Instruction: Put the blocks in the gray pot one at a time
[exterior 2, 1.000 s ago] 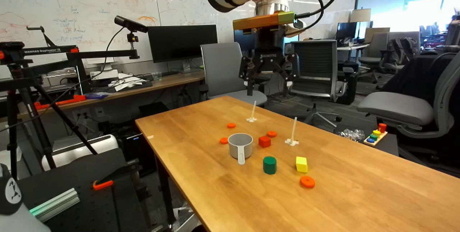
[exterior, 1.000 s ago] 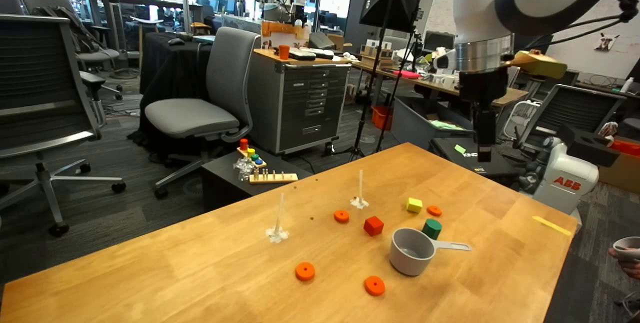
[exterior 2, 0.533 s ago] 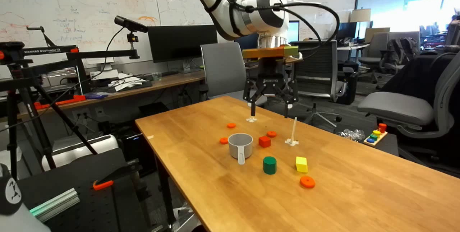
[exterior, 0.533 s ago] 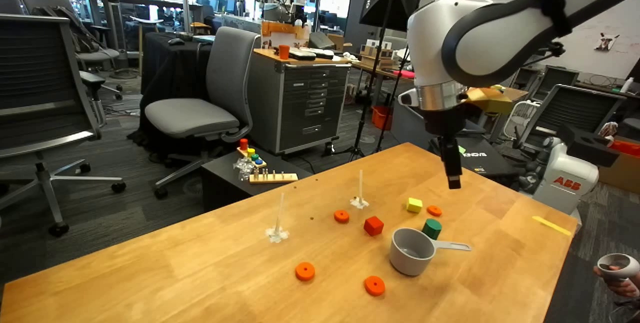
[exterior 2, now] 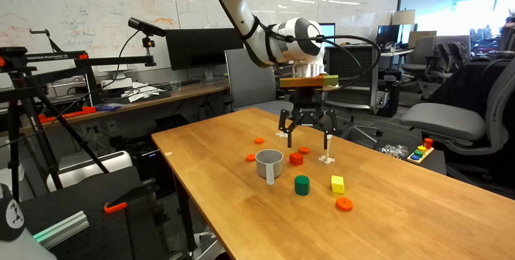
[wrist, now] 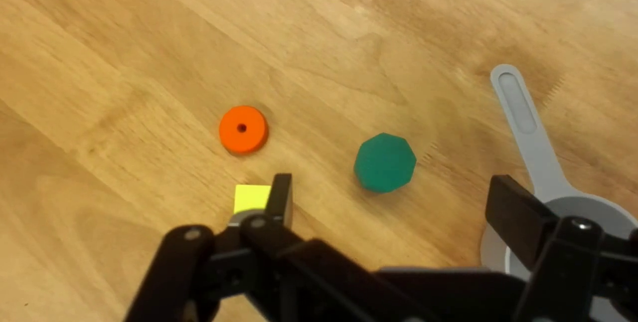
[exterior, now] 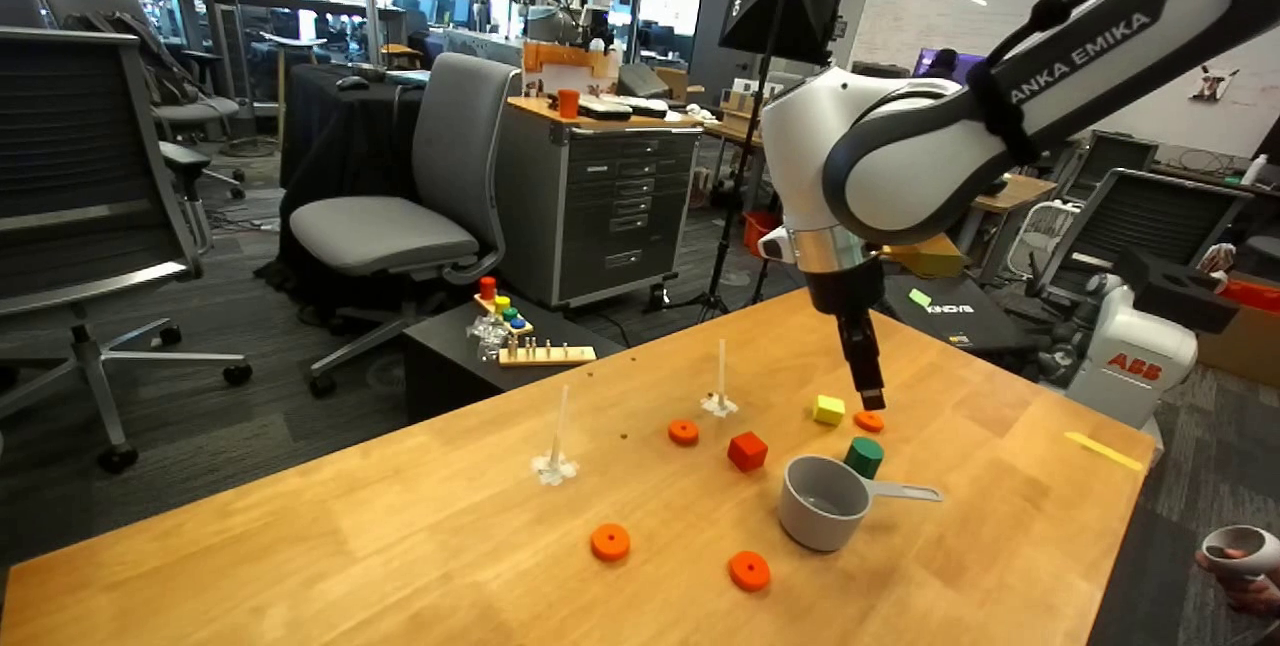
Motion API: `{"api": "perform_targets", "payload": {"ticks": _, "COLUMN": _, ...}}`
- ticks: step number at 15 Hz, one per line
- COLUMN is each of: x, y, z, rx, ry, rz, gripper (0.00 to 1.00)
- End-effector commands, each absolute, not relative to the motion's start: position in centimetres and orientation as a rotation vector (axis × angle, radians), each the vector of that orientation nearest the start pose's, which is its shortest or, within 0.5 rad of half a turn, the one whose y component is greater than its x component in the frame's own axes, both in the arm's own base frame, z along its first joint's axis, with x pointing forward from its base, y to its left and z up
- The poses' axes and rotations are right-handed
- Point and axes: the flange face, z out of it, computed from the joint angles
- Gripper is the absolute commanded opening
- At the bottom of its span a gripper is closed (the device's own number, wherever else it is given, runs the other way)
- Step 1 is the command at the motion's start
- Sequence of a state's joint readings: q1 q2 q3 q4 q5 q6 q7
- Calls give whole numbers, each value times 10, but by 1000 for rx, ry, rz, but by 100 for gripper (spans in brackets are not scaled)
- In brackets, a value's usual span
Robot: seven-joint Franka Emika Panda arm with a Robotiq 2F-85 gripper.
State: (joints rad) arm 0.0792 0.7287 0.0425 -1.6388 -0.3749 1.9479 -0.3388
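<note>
My gripper (wrist: 391, 197) is open and empty, pointing down above the table; it also shows in both exterior views (exterior: 873, 400) (exterior 2: 307, 146). In the wrist view the green block (wrist: 384, 162) lies on the table between and beyond the fingertips. The yellow block (wrist: 249, 197) is partly hidden behind a finger (wrist: 280, 197). An orange disc (wrist: 243, 137) lies beyond it. The gray pot (exterior: 812, 526) stands beside the green block (exterior: 864, 457); its handle (wrist: 541, 162) shows in the wrist view. The visible inside holds no block. The red block (exterior 2: 296, 158) sits near the pot (exterior 2: 263, 168).
Several more orange discs (exterior: 610, 543) lie on the table. Two thin upright pegs (exterior: 722, 371) (exterior: 560, 431) are taped to it. A low black stand with wooden peg toys (exterior: 545, 356) is off the table's edge. A person's hand holds a controller (exterior: 1240, 548) at the side.
The arm and gripper have moved down towards the table, and leftward in an exterior view. The jaws stay open. The blocks and the pot have not moved.
</note>
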Motion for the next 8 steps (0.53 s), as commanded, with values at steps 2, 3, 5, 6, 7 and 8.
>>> {"api": "perform_targets", "payload": {"ticks": 2, "x": 646, "y": 43, "z": 155, "rx": -3117, "ry": -1096, "rz": 796, "gripper": 100}}
{"api": "perform_targets", "payload": {"ticks": 3, "x": 644, "y": 41, "z": 154, "rx": -3128, "ry": -1072, "rz": 788, "gripper": 100}}
{"api": "perform_targets", "payload": {"ticks": 5, "x": 640, "y": 41, "z": 155, "rx": -3149, "ry": -991, "rz": 758, "gripper": 100}}
{"api": "perform_targets", "payload": {"ticks": 6, "x": 640, "y": 40, "z": 155, "rx": -3151, "ry": -951, "rz": 751, "gripper": 100}}
{"api": "perform_targets", "payload": {"ticks": 7, "x": 639, "y": 39, "z": 155, "rx": -3160, "ry": -913, "rz": 747, "gripper": 100}}
{"api": "perform_targets", "payload": {"ticks": 8, "x": 638, "y": 39, "z": 155, "rx": -3170, "ry": -882, "rz": 743, "gripper": 100}}
